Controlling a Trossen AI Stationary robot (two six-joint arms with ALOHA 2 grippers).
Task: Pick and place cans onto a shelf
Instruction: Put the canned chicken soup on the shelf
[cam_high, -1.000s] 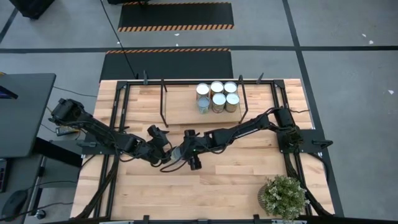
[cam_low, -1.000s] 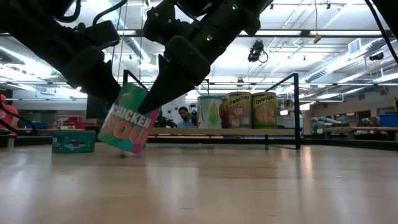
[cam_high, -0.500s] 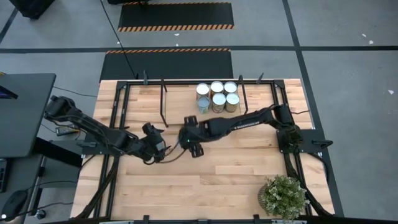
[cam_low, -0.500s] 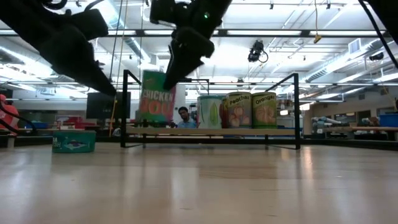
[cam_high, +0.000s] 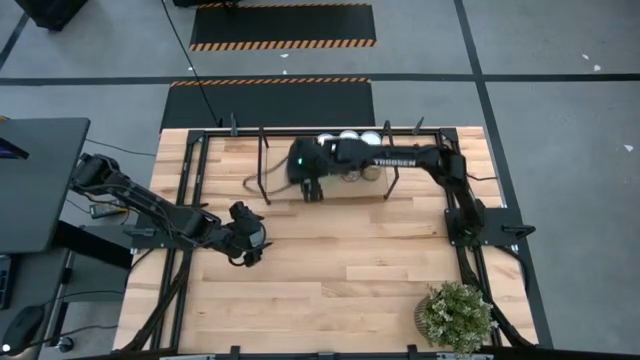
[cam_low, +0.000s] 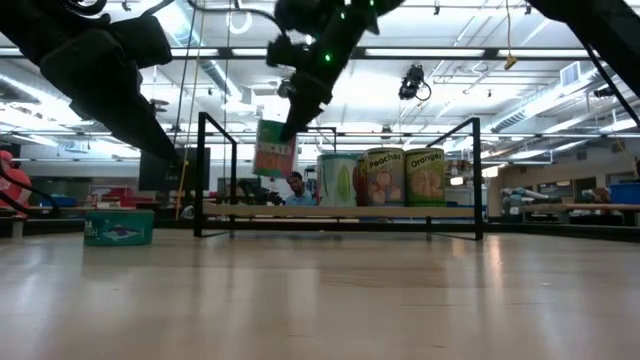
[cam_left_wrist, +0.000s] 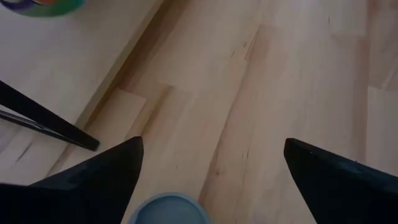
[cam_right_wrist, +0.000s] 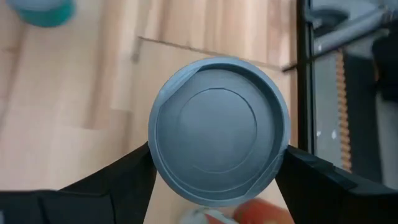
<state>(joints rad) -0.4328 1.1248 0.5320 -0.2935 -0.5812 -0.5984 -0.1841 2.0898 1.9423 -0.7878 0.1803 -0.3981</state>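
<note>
The right end effector (cam_low: 290, 125) clenches a chicken-soup can (cam_low: 274, 150), held clear above the shelf (cam_low: 340, 211), with the other cans (cam_low: 385, 178) just beside it. It's mid-placement, I'd say: next it must lower squarely onto bare board. The left end effector (cam_left_wrist: 211, 180) hangs released over a low teal tin (cam_left_wrist: 166, 208) on the counter (cam_low: 320, 300).

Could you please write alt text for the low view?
The right pincer holds a green can in the air above the left end of the shelf, where three cans stand in a row. The left arm hangs at left, above a flat teal tin.
</note>
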